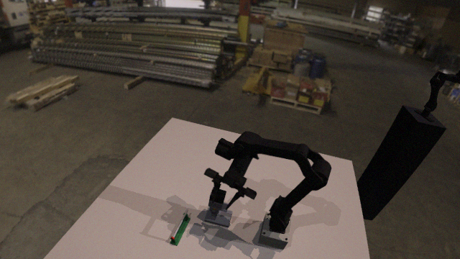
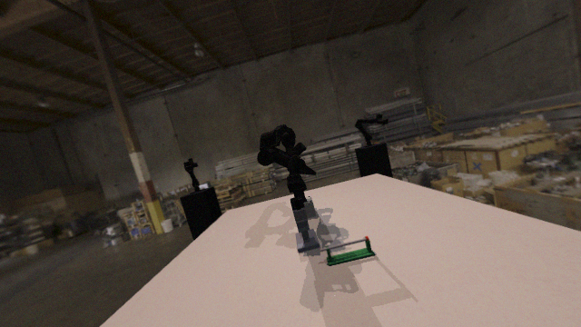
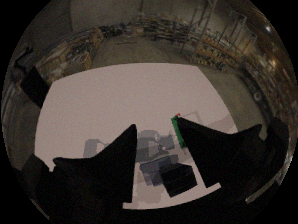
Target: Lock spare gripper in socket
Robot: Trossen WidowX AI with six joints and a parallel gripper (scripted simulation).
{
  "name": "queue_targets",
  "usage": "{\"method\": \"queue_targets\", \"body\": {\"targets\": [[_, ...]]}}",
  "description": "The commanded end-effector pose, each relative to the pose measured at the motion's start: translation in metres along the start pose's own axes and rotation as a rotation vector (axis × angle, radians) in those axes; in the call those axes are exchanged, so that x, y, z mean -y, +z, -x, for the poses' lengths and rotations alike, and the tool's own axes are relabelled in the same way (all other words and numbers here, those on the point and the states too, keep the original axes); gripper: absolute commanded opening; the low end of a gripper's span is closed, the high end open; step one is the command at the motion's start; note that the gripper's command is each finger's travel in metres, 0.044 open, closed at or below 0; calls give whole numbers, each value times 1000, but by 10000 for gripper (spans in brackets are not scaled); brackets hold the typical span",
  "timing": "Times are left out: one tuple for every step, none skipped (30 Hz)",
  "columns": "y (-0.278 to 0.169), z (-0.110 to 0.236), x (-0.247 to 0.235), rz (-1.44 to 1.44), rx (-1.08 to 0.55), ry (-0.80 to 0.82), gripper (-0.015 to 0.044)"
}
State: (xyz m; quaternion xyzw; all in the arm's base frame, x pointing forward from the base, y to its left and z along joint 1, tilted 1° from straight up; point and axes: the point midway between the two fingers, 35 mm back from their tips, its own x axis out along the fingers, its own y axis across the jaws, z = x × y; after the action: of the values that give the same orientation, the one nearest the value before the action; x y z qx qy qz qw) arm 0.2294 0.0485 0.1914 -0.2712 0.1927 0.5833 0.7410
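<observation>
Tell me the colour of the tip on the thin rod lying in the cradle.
Red, seen best in the exterior view.

In the top view one finger [image 1: 217, 196] covers the spare gripper, so contact cannot be told. The socket and spigot are too small and dark to make out. In the wrist view the fingers blot out the lower half, save for the gap between them, where the mount [image 3: 174, 180] shows; the green tray [image 3: 178, 133] shows only a sliver.
</observation>
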Motion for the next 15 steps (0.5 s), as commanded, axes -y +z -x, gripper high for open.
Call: {"method": "queue_targets", "body": {"targets": [[18, -16, -19, -5, 25, -5, 180], [18, -16, -19, -5, 25, -5, 180], [18, -16, -19, -5, 25, -5, 180], [18, -16, -19, -5, 25, -5, 180], [18, -16, -19, -5, 25, -5, 180], [17, -16, -19, -5, 21, -3, 180], [16, -17, -17, -6, 7, 5, 180], [15, -18, -14, -8, -15, 19, 180], [13, -20, -10, -10, -46, 37, 180], [10, -23, -4, -12, -87, 59, 180], [7, -26, 3, -12, -137, 85, 180], [3, -30, 10, -11, -191, 110, 180], [0, -34, 17, -9, -238, 131, 180], [-2, -37, 23, -13, -280, 146, 180], [-6, -40, 31, -19, -331, 163, 180]]}}
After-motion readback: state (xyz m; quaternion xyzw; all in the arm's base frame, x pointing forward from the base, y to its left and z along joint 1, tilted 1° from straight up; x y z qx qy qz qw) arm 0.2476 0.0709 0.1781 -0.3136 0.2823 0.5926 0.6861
